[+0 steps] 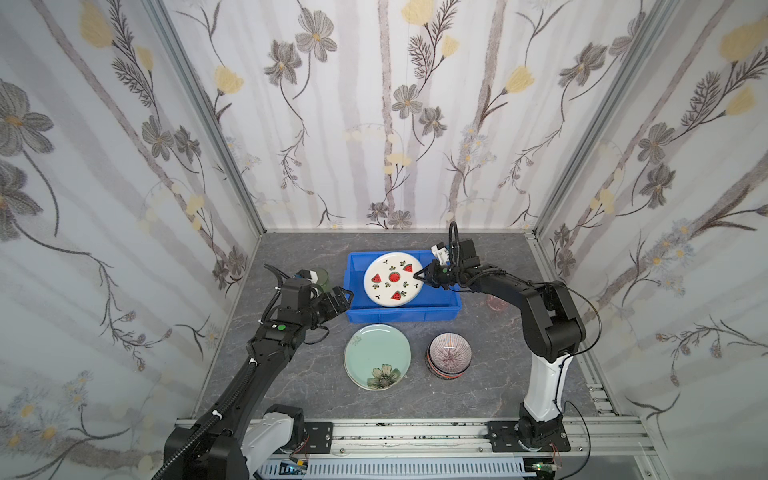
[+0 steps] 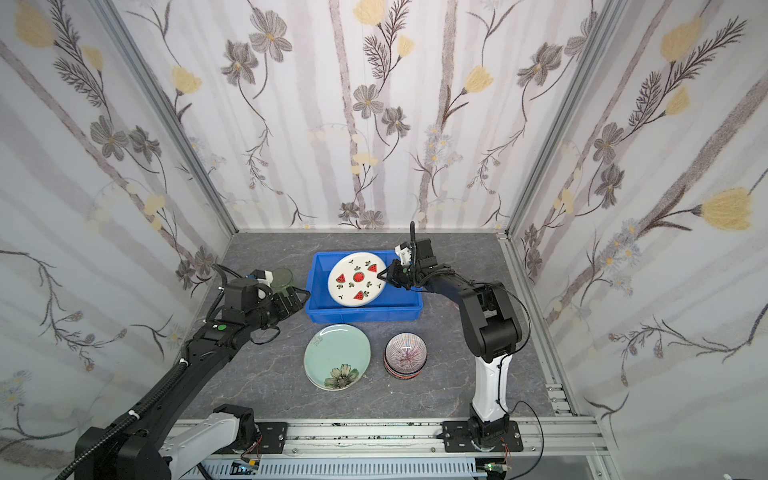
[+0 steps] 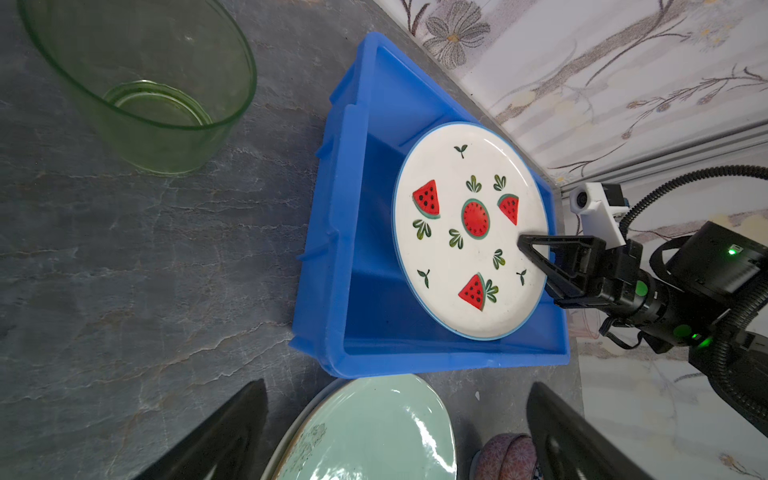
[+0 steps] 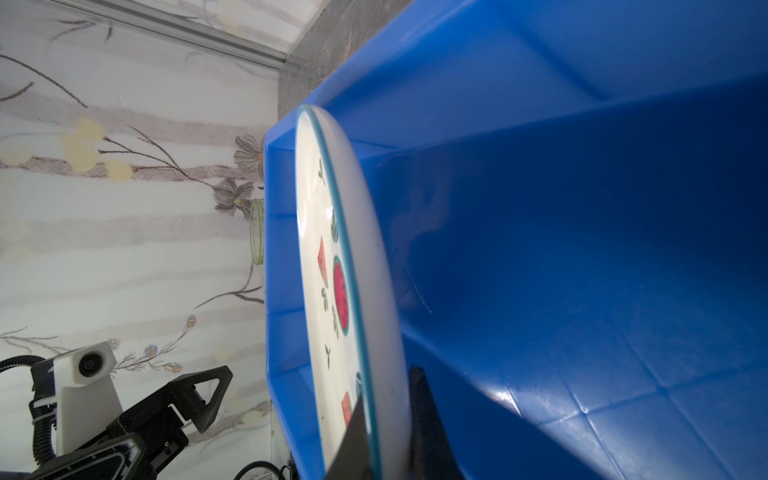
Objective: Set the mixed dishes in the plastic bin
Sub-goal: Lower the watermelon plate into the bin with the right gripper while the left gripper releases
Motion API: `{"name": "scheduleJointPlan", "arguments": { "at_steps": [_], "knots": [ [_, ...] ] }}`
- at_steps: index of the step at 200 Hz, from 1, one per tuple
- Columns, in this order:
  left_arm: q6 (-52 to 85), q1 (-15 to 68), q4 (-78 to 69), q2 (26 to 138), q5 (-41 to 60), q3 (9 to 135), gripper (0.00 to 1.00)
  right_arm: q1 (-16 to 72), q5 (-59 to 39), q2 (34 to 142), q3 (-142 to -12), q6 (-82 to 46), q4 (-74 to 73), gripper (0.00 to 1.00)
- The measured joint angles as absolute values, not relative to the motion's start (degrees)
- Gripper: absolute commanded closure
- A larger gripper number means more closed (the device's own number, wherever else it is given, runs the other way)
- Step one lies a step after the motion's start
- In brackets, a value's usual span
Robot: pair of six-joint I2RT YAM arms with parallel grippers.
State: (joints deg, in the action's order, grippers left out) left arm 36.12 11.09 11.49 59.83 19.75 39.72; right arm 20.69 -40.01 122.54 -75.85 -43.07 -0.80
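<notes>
Watermelon plate aslant in blue bin

We see a smooth, faintly shiny blue plastic bin, a glossy glazed watermelon plate, a mirror-bright pale green plate, a translucent green tumbler and a matt, stone-veined tabletop.

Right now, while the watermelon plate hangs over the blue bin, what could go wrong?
1. The right fingers pinch the watermelon plate only at its rim, and it hangs tilted over the blue bin; it may slip and fall hard.
2. Lowered like this, its far edge may catch the bin's back wall, so it ends leaning.
3. The open left fingers stand beside the green tumbler; a careless move could knock it over.
</notes>
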Motion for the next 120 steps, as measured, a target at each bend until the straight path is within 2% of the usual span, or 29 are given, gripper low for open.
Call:
{"name": "scheduleJointPlan", "arguments": {
  "at_steps": [120],
  "knots": [
    [36.7, 12.4, 11.1, 63.6, 18.2, 40.2, 0.00, 23.8, -38.1, 127.9, -79.1, -45.0, -1.0, 1.00]
  ]
}}
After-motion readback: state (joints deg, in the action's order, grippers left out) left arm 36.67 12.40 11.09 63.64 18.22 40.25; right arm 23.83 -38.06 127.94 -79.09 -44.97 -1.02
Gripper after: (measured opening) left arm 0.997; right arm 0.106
